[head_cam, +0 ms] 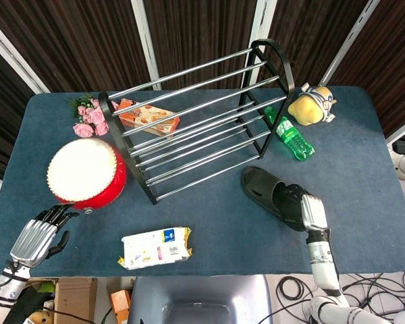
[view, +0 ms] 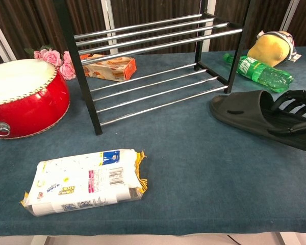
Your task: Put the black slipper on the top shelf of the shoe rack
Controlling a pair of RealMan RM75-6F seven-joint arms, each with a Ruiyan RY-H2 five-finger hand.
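The black slipper lies on the blue table right of the shoe rack, its heel end a little raised. My right hand grips that heel end, with its fingers curled over the slipper's edge and the thumb against its side. The rack's top shelf of metal bars holds nothing. At the table's front left corner my left hand rests with fingers apart and nothing in it; the chest view does not show it.
A red drum stands left of the rack, with pink flowers behind it. An orange box lies behind the rack. A snack pack lies at the front. A green bottle and a plush toy sit behind the slipper.
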